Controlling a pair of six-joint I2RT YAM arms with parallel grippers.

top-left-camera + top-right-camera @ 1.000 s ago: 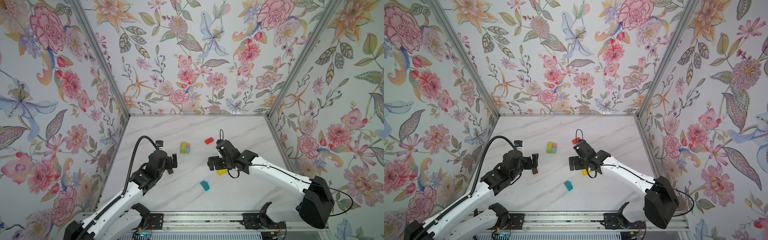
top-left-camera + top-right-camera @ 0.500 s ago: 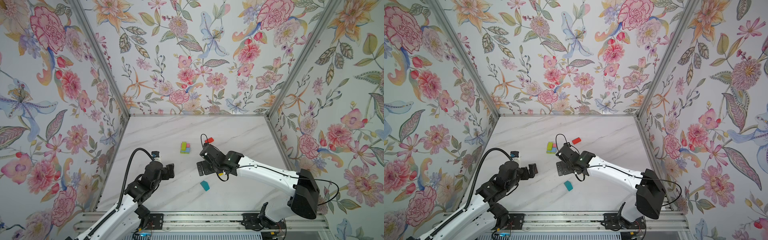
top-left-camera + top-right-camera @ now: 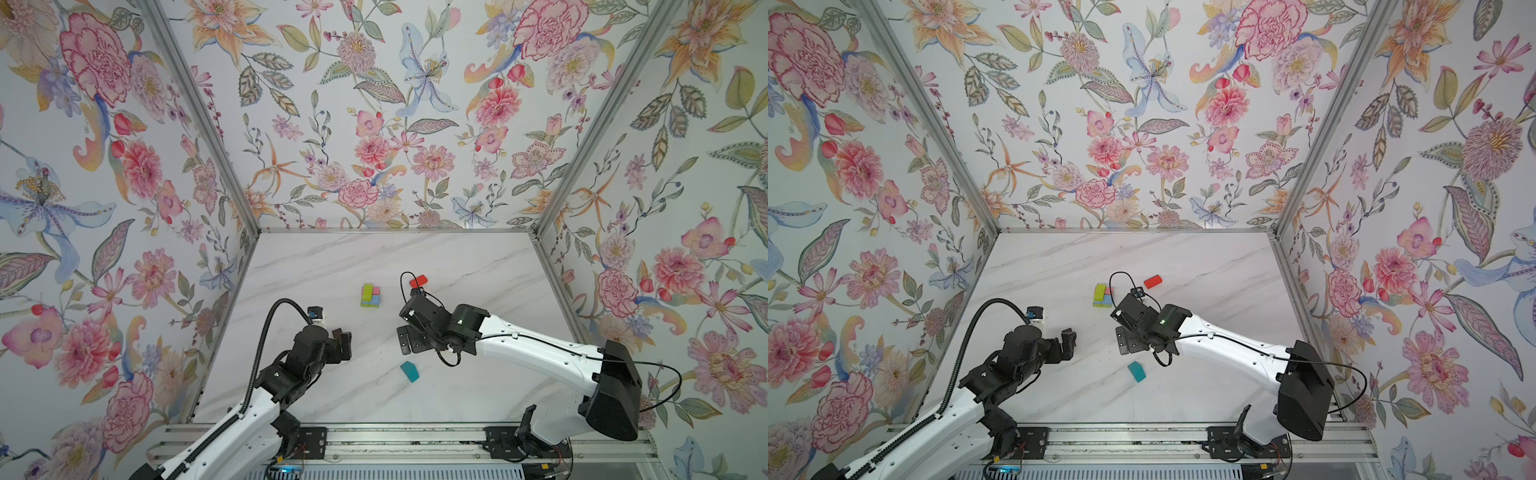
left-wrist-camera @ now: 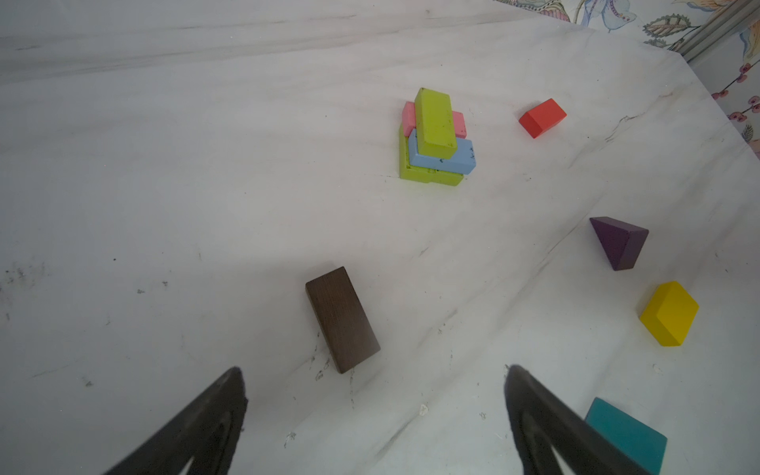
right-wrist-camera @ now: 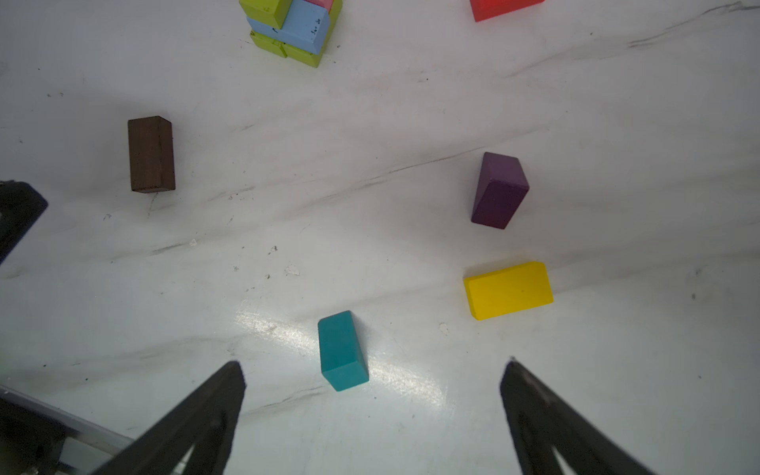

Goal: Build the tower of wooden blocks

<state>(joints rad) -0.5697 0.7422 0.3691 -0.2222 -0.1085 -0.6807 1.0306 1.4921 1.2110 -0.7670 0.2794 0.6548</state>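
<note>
Tower (image 3: 370,296) is stood mid-surface (image 3: 311,266), reachable by both arms; its top layer is half filled by one green block (image 4: 435,121). Left tool (image 4: 373,370) is held spread and empty near the brown block (image 4: 342,318), right tool (image 5: 373,364) spread and empty by the teal block (image 5: 342,350), likely for the next pick.

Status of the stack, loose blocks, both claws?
Multicoloured wood block tower: standing, three layers, one lime green block on top.
Brown rectangular wood block: loose, lying flat.
Red rectangular wood block: loose.
Purple triangular wood block: loose.
Yellow rectangular wood block: loose.
Teal rectangular wood block: loose.
Left claw: open, empty.
Right claw: open, empty.
</note>
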